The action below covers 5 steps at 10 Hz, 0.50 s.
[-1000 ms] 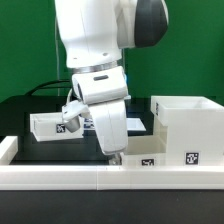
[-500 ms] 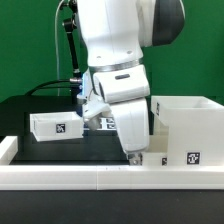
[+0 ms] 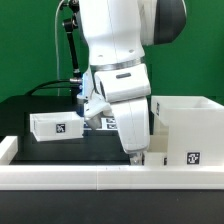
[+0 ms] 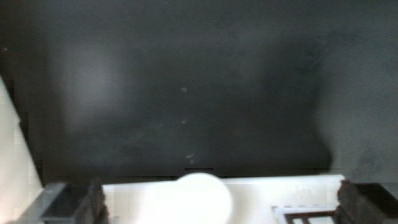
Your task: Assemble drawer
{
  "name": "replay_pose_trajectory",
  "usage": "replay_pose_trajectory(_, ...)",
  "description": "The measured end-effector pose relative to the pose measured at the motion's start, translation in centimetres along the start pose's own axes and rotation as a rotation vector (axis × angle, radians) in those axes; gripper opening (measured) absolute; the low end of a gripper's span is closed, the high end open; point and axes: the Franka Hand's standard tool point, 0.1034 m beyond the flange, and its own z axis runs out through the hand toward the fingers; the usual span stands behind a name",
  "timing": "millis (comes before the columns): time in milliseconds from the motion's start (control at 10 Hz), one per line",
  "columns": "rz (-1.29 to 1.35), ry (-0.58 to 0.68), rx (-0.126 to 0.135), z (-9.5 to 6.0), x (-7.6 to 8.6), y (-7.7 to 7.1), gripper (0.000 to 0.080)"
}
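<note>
Three, counted as the parts of the drawer (image 3: 190,108): a large case (image 3: 186,135) at the right of the exterior view, a far small box (image 3: 55,125) at middle left, and a near small box (image 3: 155,159) at lower middle, just behind the border rail (image 3: 60,178). Found the hand (image 3: 133,155) low at that near box, released, with fingers (image 4: 75,203) spread wide either side of the white wall and its rounded knob (image 4: 201,186); gripped nothing yet. Judged each box light, hollow and stiff, thin-walled, and smooth enough to slide on the dark bench (image 4: 196,90) if nudged. Reckoned the best hold to be across the two side walls close to the knobbed front, square and level, so as not to tip it on the way to the case. Compared with a second before: saw arm and hand shifted from frame centre toward the right, onto the near box. Compared with half a second before: spotted no change. Saw case and far box unmoved over the whole second, but the near box slid right, into the case.
</note>
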Motion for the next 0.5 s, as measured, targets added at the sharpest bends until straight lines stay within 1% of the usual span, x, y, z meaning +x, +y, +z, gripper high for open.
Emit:
replay_pose_trajectory(400, -0.005, 0.001, 0.007, 0.5, 2.3, 0.0, 0.0649)
replay_pose_trajectory(500, -0.017, -0.009, 0.007, 0.5, 2.5, 0.0, 0.0649)
